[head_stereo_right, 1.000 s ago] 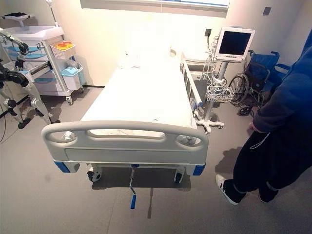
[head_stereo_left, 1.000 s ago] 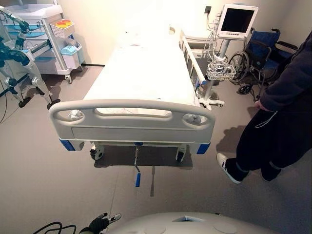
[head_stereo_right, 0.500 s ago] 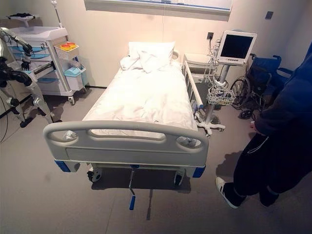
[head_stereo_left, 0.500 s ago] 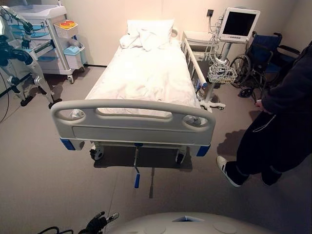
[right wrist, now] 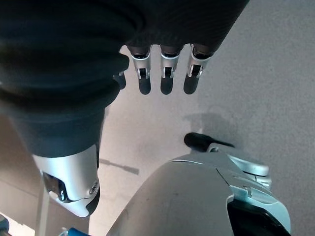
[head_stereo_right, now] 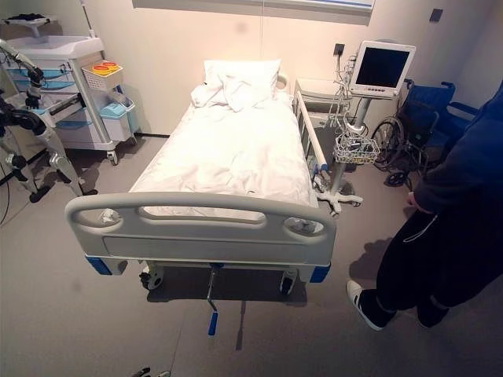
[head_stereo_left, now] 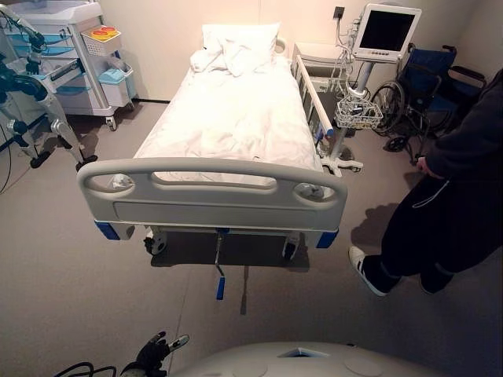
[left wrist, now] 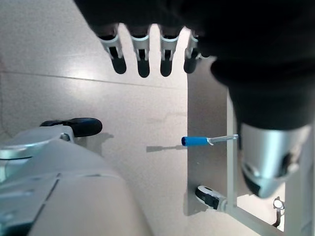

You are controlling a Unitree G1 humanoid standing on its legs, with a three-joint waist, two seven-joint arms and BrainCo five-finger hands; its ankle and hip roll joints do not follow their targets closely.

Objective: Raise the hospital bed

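At far left a cart (head_stereo_left: 75, 47) stands by the wall, with a white basket (head_stereo_left: 103, 39) of yellow and red-orange tubs on its side and a blue tub (head_stereo_left: 115, 77) below it; what the tub holds cannot be told. A tripod stand (head_stereo_left: 43, 118) sits just in front of the cart.

The left robot hand (head_stereo_left: 155, 351) hangs beside the body, well above the floor, fingers (left wrist: 142, 61) straight and apart, holding nothing. The crank (head_stereo_left: 220, 271) lies ahead of it and a little toward the right, well apart. It juts out from under the middle of the footboard (head_stereo_left: 212, 200) toward the robot, its long axis running along the bed (head_stereo_left: 236, 118), and ends in a blue grip (left wrist: 195, 141). In the left wrist view that grip shows past the fingers, untouched. The bed lies flat, with pillows (head_stereo_left: 236, 43) at the far end.

The right robot hand (right wrist: 165, 73) also hangs loose beside the body, fingers straight, empty. By my reading the left is the nearer to the crank, and either must go forward and down to reach it.

At right, a wire basket (head_stereo_left: 358, 114) of cables hangs on the monitor (head_stereo_left: 385, 31) pole. A wheelchair (head_stereo_left: 428, 94) stands behind, and a person (head_stereo_left: 440, 204) waits by the bed.
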